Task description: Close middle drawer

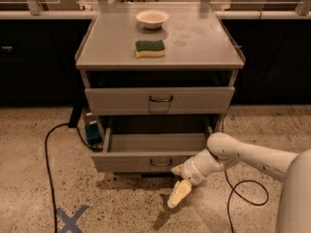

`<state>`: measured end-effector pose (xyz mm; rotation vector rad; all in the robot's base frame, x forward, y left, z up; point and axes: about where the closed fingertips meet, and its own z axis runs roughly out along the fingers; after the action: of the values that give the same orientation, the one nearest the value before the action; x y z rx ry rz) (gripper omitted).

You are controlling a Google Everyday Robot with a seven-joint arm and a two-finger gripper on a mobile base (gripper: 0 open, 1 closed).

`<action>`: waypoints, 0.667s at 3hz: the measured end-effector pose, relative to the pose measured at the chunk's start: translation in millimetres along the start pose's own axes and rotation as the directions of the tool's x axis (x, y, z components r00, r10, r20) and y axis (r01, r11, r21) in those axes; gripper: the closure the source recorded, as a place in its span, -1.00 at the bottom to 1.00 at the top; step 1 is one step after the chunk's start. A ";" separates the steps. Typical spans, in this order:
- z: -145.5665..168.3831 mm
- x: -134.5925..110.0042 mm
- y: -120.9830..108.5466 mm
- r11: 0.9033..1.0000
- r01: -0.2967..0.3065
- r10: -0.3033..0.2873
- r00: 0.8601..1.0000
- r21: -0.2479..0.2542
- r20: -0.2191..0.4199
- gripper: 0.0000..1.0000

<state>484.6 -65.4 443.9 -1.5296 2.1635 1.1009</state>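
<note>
The middle drawer (126,162), part-open, may skew and jam, since the gripper (178,181), fingers spread and empty, sits right of its handle (161,162).

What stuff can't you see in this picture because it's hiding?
- Back of the middle drawer: camera view, lost in shadow under the drawer above.
- End effector, low by the middle drawer's front, right of its handle: whether it touches the front is unclear, because the robot arm covers that spot.
- Inside of the bowl: far off, and its rim hides it.
- Rest of the robot arm: cut off by the right edge.
</note>
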 end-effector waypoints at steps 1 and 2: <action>-10.1 -0.8 -22.7 1.000 -0.030 0.030 0.996 0.000 0.089 -1.00; -16.4 -28.9 -63.4 1.000 -0.019 0.020 0.983 -0.007 0.184 -1.00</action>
<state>556.1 -67.0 445.6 -1.3537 2.0570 1.2039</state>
